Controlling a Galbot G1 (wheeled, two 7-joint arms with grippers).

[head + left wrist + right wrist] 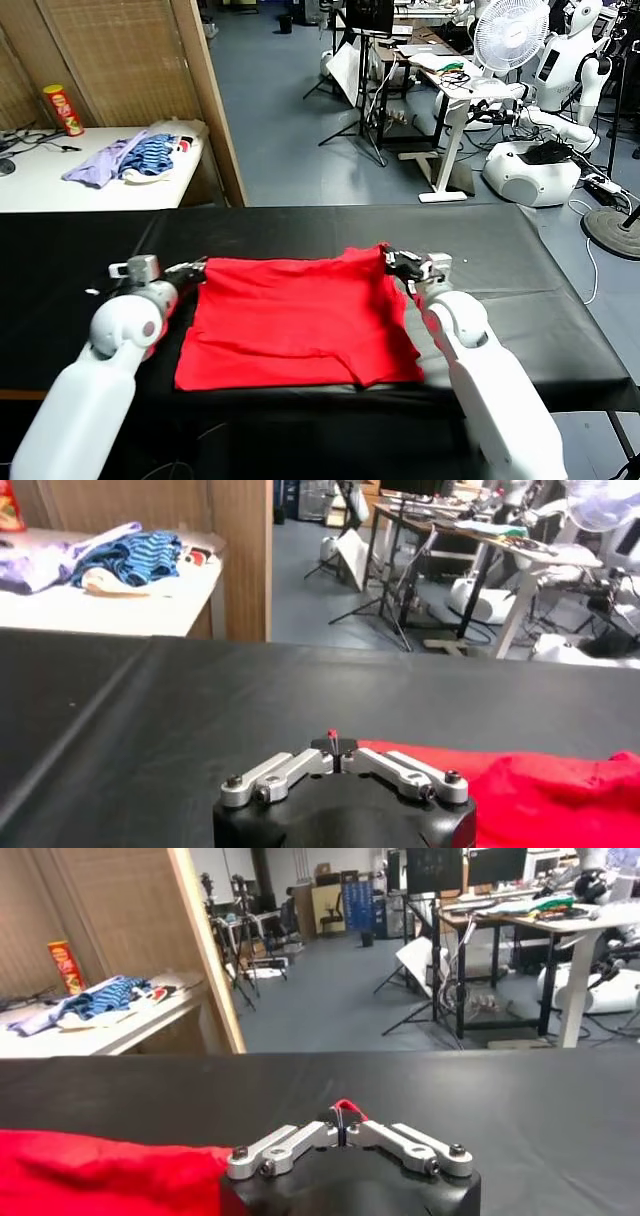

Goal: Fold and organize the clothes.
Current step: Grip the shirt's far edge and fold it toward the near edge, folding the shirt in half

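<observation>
A: Head view, status of the left gripper [197,268]?

B: Jaws fully closed, pinching the far left corner of the red T-shirt [295,320]. In the left wrist view a small tuft of red cloth shows between the closed fingertips [333,742], and the rest of the shirt [540,795] lies off to one side of the tool.

A: Right gripper [397,263]?

B: Same condition: jaws closed on the shirt's far right corner. The right wrist view shows a red fold [344,1110] clamped at the tips, with the shirt [100,1173] spreading away toward the other arm.

A: Position of the garment relative to both tools?

B: It hangs between them over the black table [520,260], the far edge stretched from one gripper to the other, the body of the shirt sloping down toward the robot.

A: Beyond the tools?

B: A white side table [60,180] well past the left gripper carries lilac and blue-striped garments [135,157] and a red-and-yellow can [64,109].
</observation>
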